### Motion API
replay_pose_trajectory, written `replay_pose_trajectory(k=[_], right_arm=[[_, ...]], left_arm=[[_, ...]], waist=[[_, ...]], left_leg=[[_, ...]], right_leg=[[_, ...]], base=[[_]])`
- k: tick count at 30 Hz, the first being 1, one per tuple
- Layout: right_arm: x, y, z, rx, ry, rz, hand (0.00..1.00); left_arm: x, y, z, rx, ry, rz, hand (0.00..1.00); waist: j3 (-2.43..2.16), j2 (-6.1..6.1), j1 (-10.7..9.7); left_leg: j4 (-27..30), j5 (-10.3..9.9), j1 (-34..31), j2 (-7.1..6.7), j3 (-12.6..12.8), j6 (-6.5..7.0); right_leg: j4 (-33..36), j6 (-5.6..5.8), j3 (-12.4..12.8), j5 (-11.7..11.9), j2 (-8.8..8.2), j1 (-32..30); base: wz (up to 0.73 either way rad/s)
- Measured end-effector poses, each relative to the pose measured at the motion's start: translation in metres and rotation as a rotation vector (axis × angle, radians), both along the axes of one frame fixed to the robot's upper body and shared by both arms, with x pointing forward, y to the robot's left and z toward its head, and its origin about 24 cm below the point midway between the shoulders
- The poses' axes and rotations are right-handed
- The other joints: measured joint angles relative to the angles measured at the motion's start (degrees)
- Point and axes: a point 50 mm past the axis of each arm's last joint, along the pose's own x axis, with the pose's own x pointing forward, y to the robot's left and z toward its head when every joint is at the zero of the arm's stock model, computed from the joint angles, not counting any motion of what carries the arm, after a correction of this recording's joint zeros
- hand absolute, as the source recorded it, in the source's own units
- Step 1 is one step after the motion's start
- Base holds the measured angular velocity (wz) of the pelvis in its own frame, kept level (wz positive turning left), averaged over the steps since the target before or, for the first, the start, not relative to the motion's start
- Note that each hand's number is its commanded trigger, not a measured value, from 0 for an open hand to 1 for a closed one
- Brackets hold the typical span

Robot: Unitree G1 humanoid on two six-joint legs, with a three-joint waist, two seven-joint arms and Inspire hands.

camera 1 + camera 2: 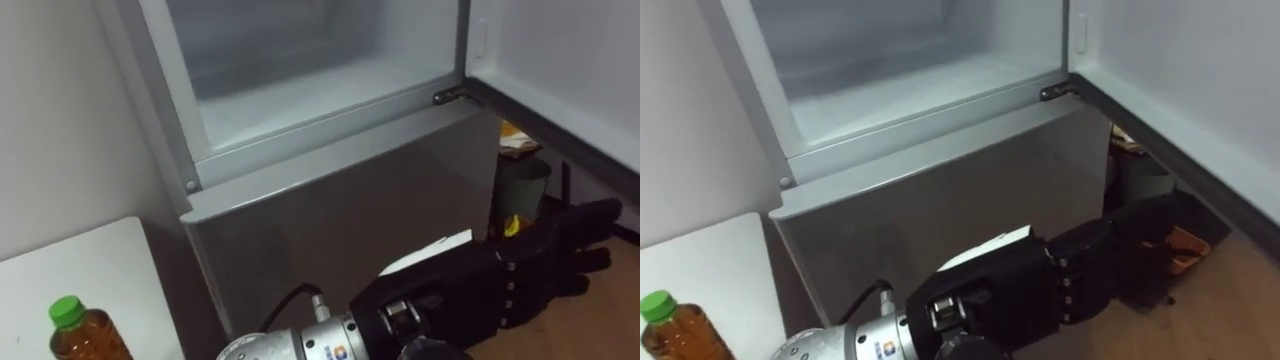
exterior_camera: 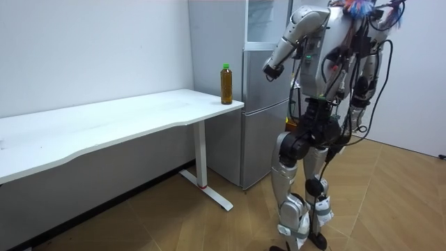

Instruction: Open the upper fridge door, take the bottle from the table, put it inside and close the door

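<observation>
The bottle (image 1: 85, 335) holds amber drink under a green cap and stands upright on the white table's (image 1: 95, 265) corner at my lower left; in the room view the bottle (image 2: 226, 84) is at the table end nearest the fridge. My left hand (image 1: 545, 265) reaches rightward in front of the grey lower fridge door (image 1: 340, 210), fingers straight, holding nothing and well apart from the bottle. Above, the upper fridge compartment (image 1: 300, 90) stands open with a bare white floor. My right hand (image 2: 357, 124) hangs at my side in the room view.
The open upper door (image 1: 570, 60) swings out at my right. Below it, beside the fridge, stands a dark bin (image 1: 522, 190) with yellow and orange items on a wooden floor. A grey wall runs behind the table. I stand close in front of the fridge.
</observation>
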Motion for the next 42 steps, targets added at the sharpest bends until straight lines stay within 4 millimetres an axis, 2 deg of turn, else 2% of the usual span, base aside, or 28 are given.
replay_pose_trajectory(k=[1, 5, 9, 19, 24, 28, 30, 35, 38, 40, 42], right_arm=[[0.001, 0.000, 0.000, -0.003, 0.000, 0.016, 0.00], [0.002, 0.001, 0.000, -0.012, -0.002, 0.051, 0.00], [0.002, 0.003, 0.000, -0.014, -0.004, 0.066, 0.00], [0.000, 0.008, -0.002, -0.035, 0.017, 0.110, 0.00], [0.001, 0.010, -0.003, -0.039, 0.013, 0.122, 0.00], [0.001, 0.012, -0.003, -0.032, 0.012, 0.120, 0.00], [0.000, 0.014, -0.004, -0.034, 0.010, 0.117, 0.00], [-0.001, 0.014, -0.004, -0.063, 0.024, 0.121, 0.00], [0.003, 0.016, -0.004, -0.088, 0.015, 0.177, 0.00], [0.009, 0.020, -0.003, -0.093, -0.009, 0.198, 0.00], [0.010, 0.024, -0.003, -0.100, -0.015, 0.222, 0.00]], left_arm=[[0.000, 0.002, 0.000, -0.005, 0.003, 0.010, 0.00], [-0.003, 0.012, -0.001, -0.027, 0.006, 0.045, 0.00], [-0.002, 0.021, -0.004, -0.046, 0.027, 0.091, 0.00], [-0.005, 0.042, -0.017, -0.059, 0.064, 0.228, 0.00], [-0.011, 0.060, -0.026, -0.086, 0.104, 0.310, 0.00], [-0.016, 0.066, -0.034, -0.083, 0.136, 0.333, 0.00], [-0.020, 0.069, -0.042, -0.077, 0.172, 0.345, 0.00], [-0.025, 0.074, -0.055, -0.066, 0.217, 0.374, 0.00], [-0.033, 0.080, -0.078, -0.009, 0.288, 0.425, 0.00], [-0.040, 0.086, -0.101, 0.045, 0.372, 0.472, 0.00], [-0.044, 0.090, -0.111, 0.090, 0.396, 0.503, 0.00]], waist=[[-0.02, 0.02, 0.9], [-0.02, -0.01, 2.2], [-0.01, -0.27, 2.9], [-0.54, -1.37, 6.0], [-0.55, -1.40, 6.1], [-0.50, -1.51, 6.2], [-0.48, -1.54, 6.4], [-0.38, -1.79, 8.4], [-0.30, -2.32, 9.2], [0.05, -3.01, 9.4], [0.20, -3.57, 9.7]], left_leg=[[0.0, 0.0, 0.1, -0.01, 0.0, -0.01], [0.0, 0.1, 0.1, 0.00, -0.3, -0.14], [0.0, 0.2, -0.1, -0.12, -1.5, -0.25], [1.0, 0.2, -1.0, -0.10, -3.3, -0.30], [1.0, 0.2, -1.3, -0.14, -3.8, -0.31], [1.1, 0.2, -1.5, -0.41, -4.8, -0.27], [1.1, 0.2, -1.3, -0.57, -5.5, -0.26], [1.2, 0.3, -1.8, -0.75, -6.7, -0.25], [1.2, 0.4, -1.7, -0.74, -6.8, -0.33], [1.3, 0.4, -1.9, -0.79, -7.4, -0.33], [1.7, 0.4, -2.4, -0.87, -7.8, -0.33]], right_leg=[[0.1, 0.01, 0.1, 0.1, 0.00, 0.0], [0.1, 0.04, -0.4, 0.2, -0.06, 0.2], [0.0, 0.06, -2.4, 0.2, -0.45, 0.7], [0.1, -0.05, -3.7, 0.3, -0.54, 1.0], [0.0, -0.05, -4.3, 0.3, -0.65, 1.0], [-0.1, 0.02, -5.1, 0.2, -0.83, 1.3], [-0.2, 0.14, -5.6, 0.1, -0.92, 1.8], [-0.1, 0.16, -6.5, 0.0, -1.02, 2.0], [-0.1, 0.09, -6.5, -0.1, -0.98, 2.0], [-0.2, 0.07, -7.0, -0.1, -1.02, 2.2], [-0.1, 0.10, -7.5, -0.4, -1.14, 1.9]], base=[[0.00], [0.07], [0.18], [0.08], [0.05], [0.12], [0.14], [0.12], [0.01], [0.11], [0.15]])
